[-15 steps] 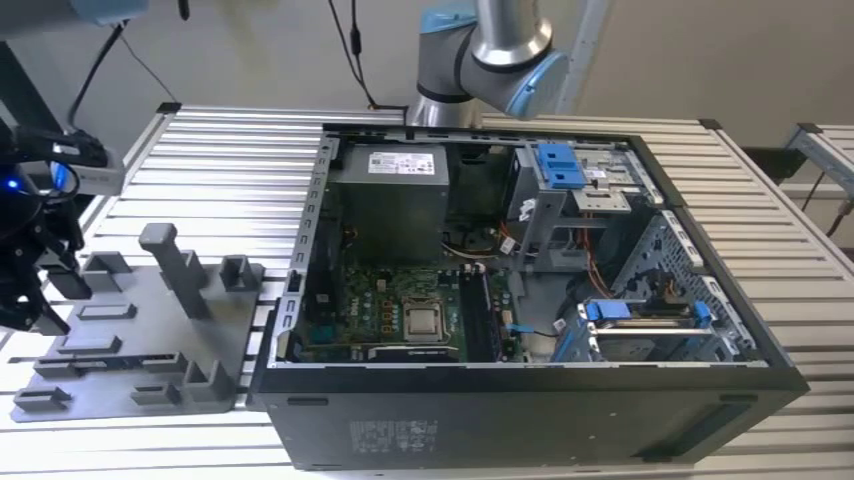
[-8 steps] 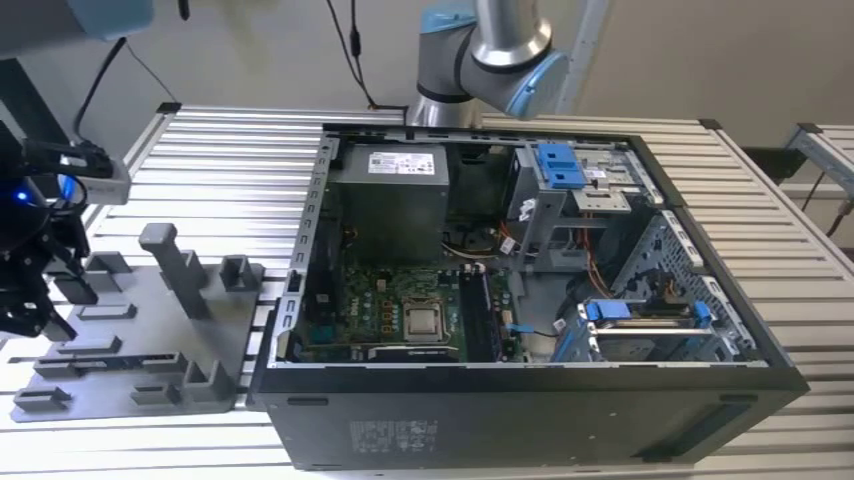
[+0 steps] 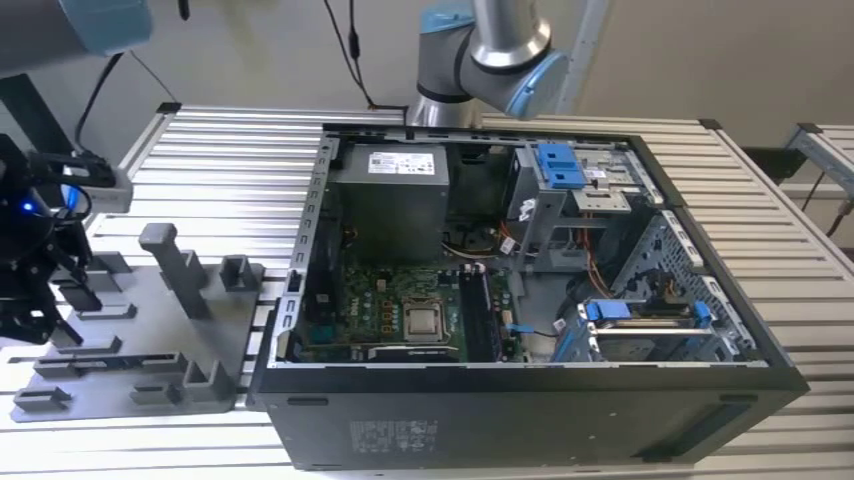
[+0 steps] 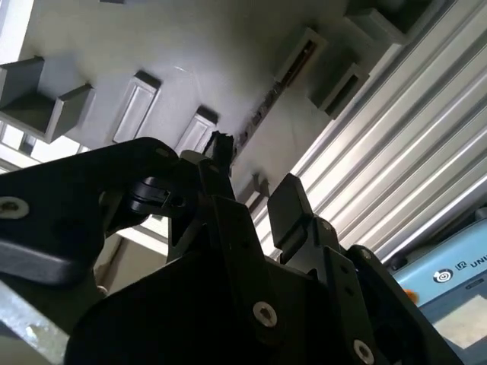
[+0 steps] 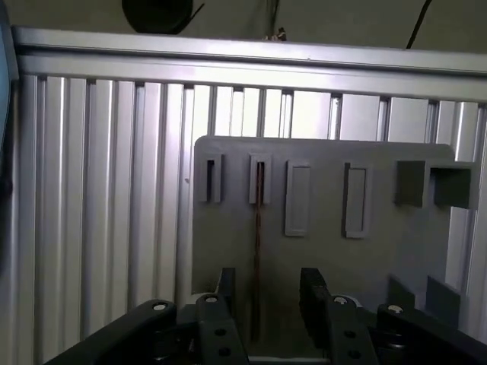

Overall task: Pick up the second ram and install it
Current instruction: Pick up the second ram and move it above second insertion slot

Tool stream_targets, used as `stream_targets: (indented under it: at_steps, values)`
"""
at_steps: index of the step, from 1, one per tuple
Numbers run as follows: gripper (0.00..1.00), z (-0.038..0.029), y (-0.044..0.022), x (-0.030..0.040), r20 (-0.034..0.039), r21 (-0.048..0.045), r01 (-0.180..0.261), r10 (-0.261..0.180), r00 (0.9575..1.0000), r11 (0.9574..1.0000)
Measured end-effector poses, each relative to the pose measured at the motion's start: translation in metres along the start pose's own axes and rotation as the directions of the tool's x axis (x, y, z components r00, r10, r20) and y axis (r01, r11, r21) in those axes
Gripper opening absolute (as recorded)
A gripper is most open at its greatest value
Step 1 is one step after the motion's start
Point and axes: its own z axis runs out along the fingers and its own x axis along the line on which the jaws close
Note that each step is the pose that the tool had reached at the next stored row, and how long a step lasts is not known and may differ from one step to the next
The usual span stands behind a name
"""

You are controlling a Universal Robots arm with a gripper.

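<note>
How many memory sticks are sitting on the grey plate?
1. The ram stands on edge in a slot of the grey plate, under the open pincer. Others could be hidden behind the pincer.

Gripper pointing down — fingers apparently apart.

Second ram: long, thin, dark stick, showing edge-on in first wrist view. Standing on its long edge on grey holder plate, running straight across plate. One end sitting in slotted upright block, one of a row. Not yet lifted.
</note>
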Motion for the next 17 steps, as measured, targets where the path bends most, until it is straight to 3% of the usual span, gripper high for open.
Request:
stream_targets:
  at_steps: [17]
  values:
    - [0.48,0.0284,0.0007,0.0001,0.0005,0.0004,0.011,-0.011,0.9999,0.9999]
